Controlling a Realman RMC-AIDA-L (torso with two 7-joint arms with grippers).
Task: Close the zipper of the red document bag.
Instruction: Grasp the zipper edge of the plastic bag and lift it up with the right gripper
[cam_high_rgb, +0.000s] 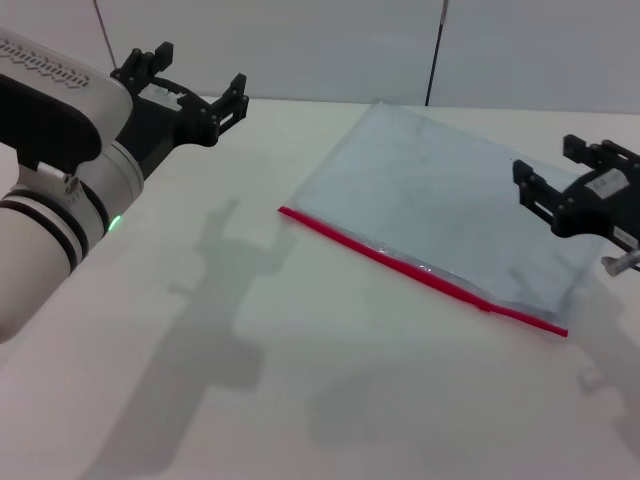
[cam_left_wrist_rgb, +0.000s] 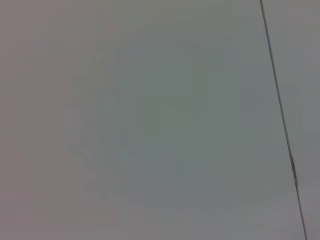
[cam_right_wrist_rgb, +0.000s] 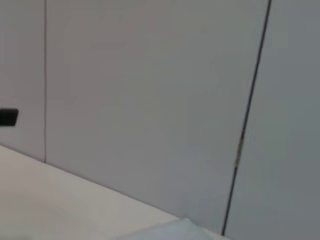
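The bag (cam_high_rgb: 440, 205) lay flat on the counter (cam_high_rgb: 250, 380), zipper (cam_high_rgb: 420, 268) nearest. Left gripper (cam_high_rgb: 192, 75) hovered well apart, right gripper (cam_high_rgb: 545, 168) above its edge, both fingers spread.

In front of me lies the red document bag (cam_high_rgb: 440, 200), a large flat rectangular pouch of translucent pale blue-grey plastic, resting flat on the white table and turned at an angle, toward my right side. Along its long near edge runs the zipper (cam_high_rgb: 420, 268), a thin bright red strip going from the bag's left corner down to the corner nearest my right. I can make out a small bump on the strip toward that right end, too small to tell what it is.
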